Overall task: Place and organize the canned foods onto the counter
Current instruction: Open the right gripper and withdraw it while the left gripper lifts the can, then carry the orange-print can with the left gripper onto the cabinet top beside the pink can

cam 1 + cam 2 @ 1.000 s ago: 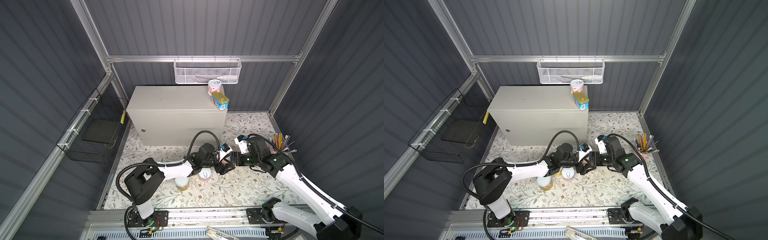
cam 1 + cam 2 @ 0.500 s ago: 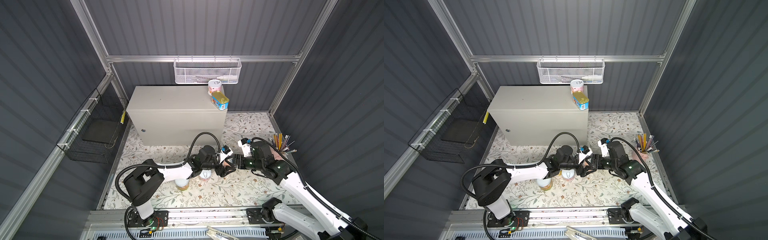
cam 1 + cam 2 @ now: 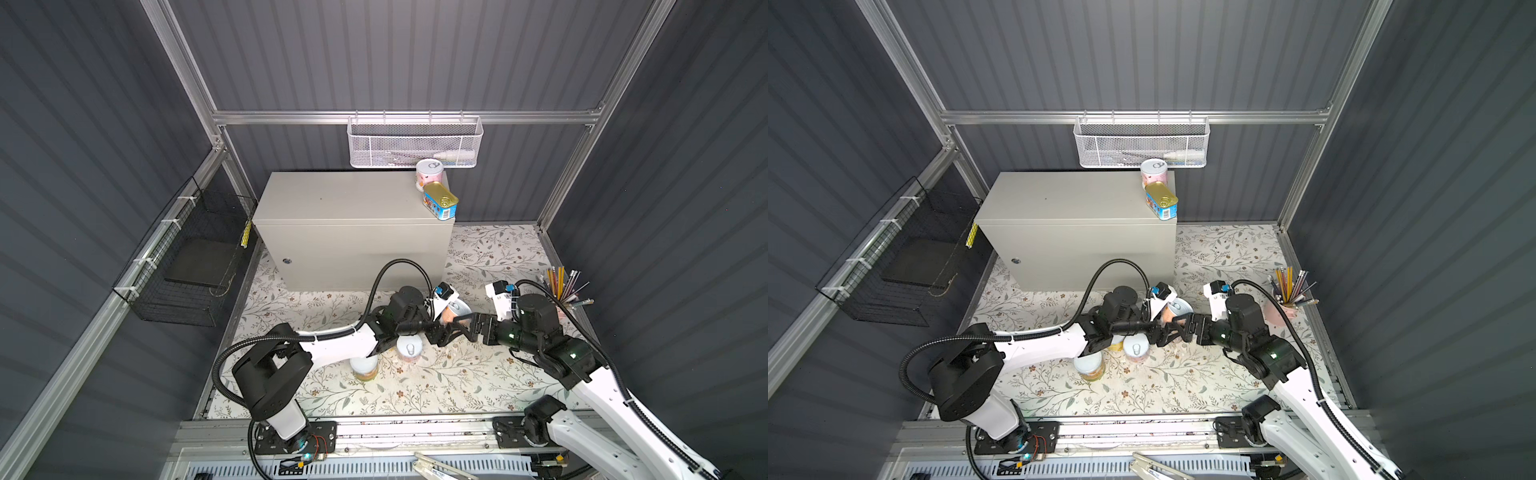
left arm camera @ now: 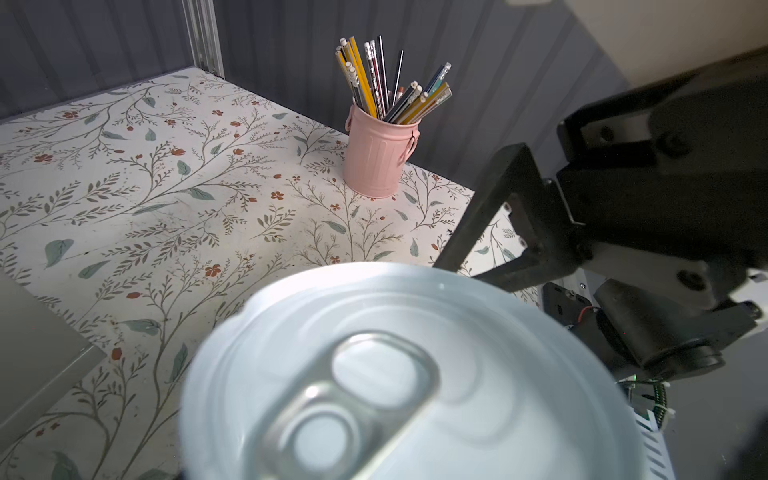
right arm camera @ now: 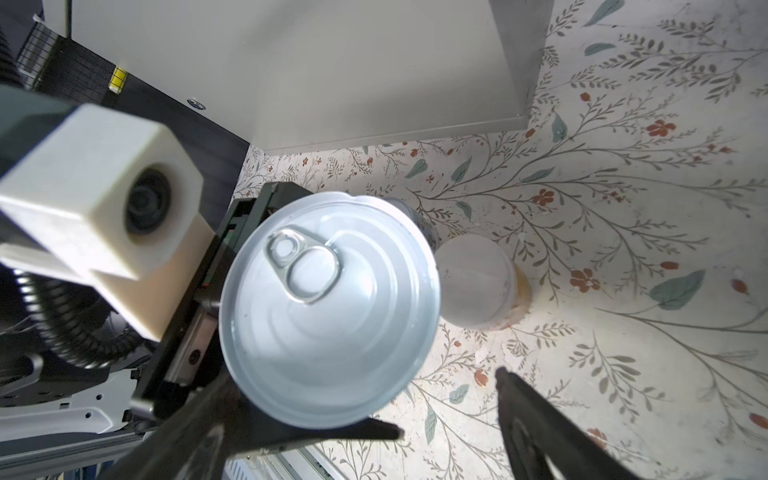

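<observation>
A round can with a silver pull-tab lid (image 3: 457, 309) (image 5: 328, 307) hangs above the floral floor, and my left gripper (image 3: 444, 330) is shut on its side. Its lid (image 4: 415, 374) hides the left jaws in the left wrist view. My right gripper (image 5: 449, 403) (image 3: 463, 326) stands open beside this can: one finger lies under its rim, the other well away. On the counter (image 3: 353, 199) stand a pink can (image 3: 430, 174) and a blue gold-topped tin (image 3: 440, 201). A silver-lidded can (image 3: 409, 349) and a white-lidded can (image 3: 363, 368) stand on the floor under the left arm.
A pink pencil cup (image 3: 561, 299) stands at the right wall, close behind my right arm. A white mesh basket (image 3: 415, 143) hangs over the counter's back edge. A black wire basket (image 3: 187, 266) hangs on the left wall.
My right gripper has opened and let go of the can, and the right arm has drawn back a little to the right. The left gripper has closed further on the can.
</observation>
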Robot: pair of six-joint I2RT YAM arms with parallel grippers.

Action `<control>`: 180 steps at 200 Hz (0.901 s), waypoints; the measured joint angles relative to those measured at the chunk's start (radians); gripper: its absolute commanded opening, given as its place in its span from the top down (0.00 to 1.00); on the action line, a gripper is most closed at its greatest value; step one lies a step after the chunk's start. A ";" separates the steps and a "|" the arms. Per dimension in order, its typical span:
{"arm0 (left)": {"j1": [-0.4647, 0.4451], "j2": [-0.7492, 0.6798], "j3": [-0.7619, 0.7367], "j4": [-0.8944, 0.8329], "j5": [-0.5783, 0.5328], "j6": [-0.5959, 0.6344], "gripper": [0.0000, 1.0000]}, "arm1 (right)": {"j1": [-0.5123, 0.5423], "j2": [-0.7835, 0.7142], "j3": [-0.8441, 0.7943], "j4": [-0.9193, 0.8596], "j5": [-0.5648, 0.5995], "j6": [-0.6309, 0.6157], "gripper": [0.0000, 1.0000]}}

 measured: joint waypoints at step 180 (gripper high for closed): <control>0.000 -0.217 0.219 -0.404 -0.171 -0.038 0.40 | 0.001 -0.205 -0.219 0.042 0.126 0.032 0.01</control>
